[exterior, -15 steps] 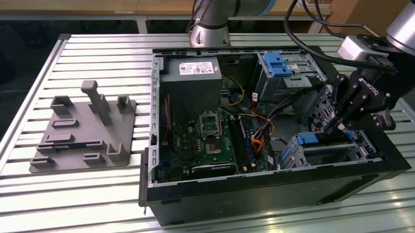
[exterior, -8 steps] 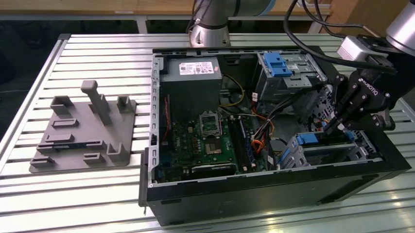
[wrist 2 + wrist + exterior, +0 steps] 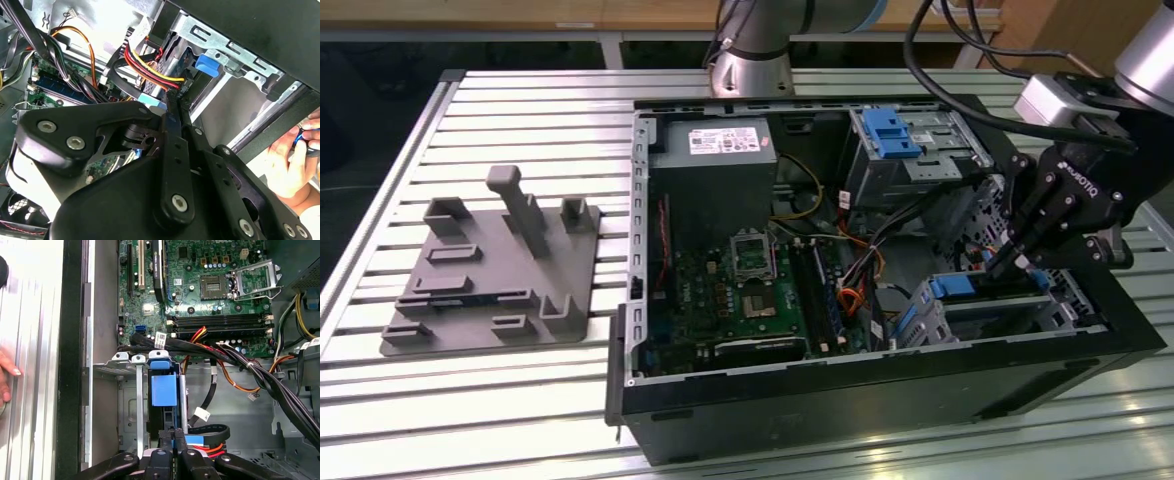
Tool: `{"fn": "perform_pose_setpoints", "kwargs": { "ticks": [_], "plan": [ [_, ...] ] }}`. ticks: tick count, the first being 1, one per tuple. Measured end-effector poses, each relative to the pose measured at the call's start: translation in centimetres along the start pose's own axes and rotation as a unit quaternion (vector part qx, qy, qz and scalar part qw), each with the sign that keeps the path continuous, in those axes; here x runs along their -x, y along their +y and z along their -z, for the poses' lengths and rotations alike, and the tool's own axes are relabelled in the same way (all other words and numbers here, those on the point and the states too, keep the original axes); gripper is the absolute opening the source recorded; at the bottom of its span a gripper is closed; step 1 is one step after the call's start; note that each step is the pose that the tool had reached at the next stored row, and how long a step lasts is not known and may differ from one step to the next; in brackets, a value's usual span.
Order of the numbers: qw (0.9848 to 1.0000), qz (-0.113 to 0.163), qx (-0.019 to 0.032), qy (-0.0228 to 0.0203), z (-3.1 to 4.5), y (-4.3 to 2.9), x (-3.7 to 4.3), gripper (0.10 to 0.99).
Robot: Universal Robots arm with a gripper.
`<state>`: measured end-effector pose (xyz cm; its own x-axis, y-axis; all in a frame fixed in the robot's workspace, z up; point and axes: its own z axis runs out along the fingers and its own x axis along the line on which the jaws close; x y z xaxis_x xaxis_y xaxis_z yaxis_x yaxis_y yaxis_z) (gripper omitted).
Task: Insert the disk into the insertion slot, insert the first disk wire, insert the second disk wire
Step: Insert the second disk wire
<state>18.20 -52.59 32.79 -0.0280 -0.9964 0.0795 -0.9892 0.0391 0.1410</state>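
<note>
Black gripper fingers nearly closed, pinching top edge of blue-railed silver disk sitting in grey perforated metal cage.

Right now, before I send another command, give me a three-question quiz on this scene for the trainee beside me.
1. True or false: in the exterior view, the grey fixture plate lies on the table to that view's left of the computer case.
2. Multiple choice: in the exterior view, the gripper is lowered at: A) the power supply; B) the insertion slot; C) the fixture plate.
3. Fill in: in the first wrist view, the carrier of the disk standing in the slot is coloured ___.

Key: 1 true; 2 B; 3 blue.
</note>
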Motion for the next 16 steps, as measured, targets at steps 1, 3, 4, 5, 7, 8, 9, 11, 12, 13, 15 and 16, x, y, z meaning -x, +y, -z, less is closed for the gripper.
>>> {"fn": "perform_pose_setpoints", "kwargs": {
  "ticks": [1,3,4,5,7,8,9,11,12,13,15,16],
  "plan": [
    [1.0000,0.000,-0.0001,0.0000,0.00,0.00,0.00,0.141],
    [1.0000,0.000,-0.0005,-0.0001,-0.01,0.00,-0.01,0.141],
    [1.0000,0.000,-0.0008,-0.0001,-0.01,0.00,-0.01,0.141],
    [1.0000,0.000,-0.0009,-0.0001,-0.01,0.00,-0.01,0.141],
    [1.0000,0.000,-0.0012,-0.0001,-0.01,0.00,-0.02,0.141],
    [1.0000,0.000,-0.0013,-0.0001,-0.01,0.00,-0.03,0.141],
    [1.0000,0.000,-0.0014,-0.0001,-0.01,0.00,-0.03,0.141],
    [1.0000,0.000,-0.0016,-0.0002,-0.01,-0.01,-0.03,0.141],
    [1.0000,0.000,-0.0015,-0.0005,-0.02,-0.01,-0.03,0.153],
    [1.0000,0.000,-0.0015,-0.0014,-0.07,-0.02,-0.01,0.153],
    [1.0000,0.000,-0.0014,-0.0008,-0.05,-0.01,-0.03,0.208],
    [1.0000,0.000,-0.0015,-0.0001,0.02,0.00,-0.04,0.271]
  ]
}}
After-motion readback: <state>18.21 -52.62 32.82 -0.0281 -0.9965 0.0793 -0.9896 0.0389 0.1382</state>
